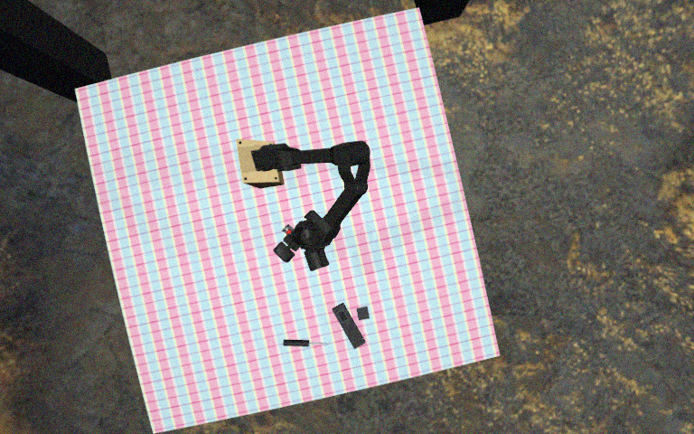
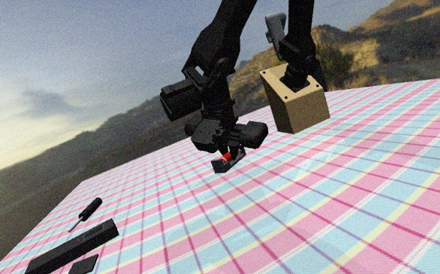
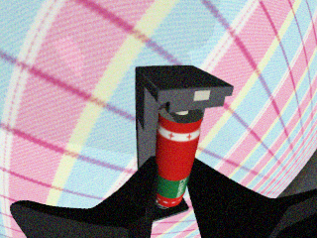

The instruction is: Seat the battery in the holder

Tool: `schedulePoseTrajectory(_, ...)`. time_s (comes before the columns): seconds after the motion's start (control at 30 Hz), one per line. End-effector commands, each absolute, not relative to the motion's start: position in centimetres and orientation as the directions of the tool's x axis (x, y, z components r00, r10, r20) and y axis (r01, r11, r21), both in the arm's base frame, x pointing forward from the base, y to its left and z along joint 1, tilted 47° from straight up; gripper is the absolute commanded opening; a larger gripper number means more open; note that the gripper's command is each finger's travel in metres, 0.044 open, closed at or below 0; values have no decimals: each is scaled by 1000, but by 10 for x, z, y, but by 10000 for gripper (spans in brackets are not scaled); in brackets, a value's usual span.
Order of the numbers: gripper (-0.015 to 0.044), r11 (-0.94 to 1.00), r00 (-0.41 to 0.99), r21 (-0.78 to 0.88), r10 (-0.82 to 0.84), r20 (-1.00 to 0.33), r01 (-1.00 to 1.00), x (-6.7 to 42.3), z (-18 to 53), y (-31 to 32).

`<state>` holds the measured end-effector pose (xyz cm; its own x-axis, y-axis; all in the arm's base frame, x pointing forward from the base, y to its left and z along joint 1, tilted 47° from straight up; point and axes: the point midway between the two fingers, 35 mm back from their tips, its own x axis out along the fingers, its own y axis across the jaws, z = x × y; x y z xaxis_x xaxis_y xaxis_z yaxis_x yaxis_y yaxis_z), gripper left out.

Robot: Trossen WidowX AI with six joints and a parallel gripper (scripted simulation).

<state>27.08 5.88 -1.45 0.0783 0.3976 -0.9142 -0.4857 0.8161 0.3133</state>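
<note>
We see our hand (image 3: 173,206) squeezing the red battery (image 3: 176,159). In the wrist view the battery points to 12 o'clock, its far tip under the lip of the dark holder (image 3: 173,87). The holder sits on the checked bench (image 2: 320,200), with the tan block (image 2: 298,108) at its 2 o'clock in the outside view.
</note>
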Motion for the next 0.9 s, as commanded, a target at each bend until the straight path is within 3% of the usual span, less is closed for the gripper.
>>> schedulePoseTrajectory(0.0, 61, 819, 69, 319, 396, -916, -476, 267, -16, 58)
schedulePoseTrajectory(0.87, 61, 821, 77, 317, 397, -915, -475, 267, -16, 58)
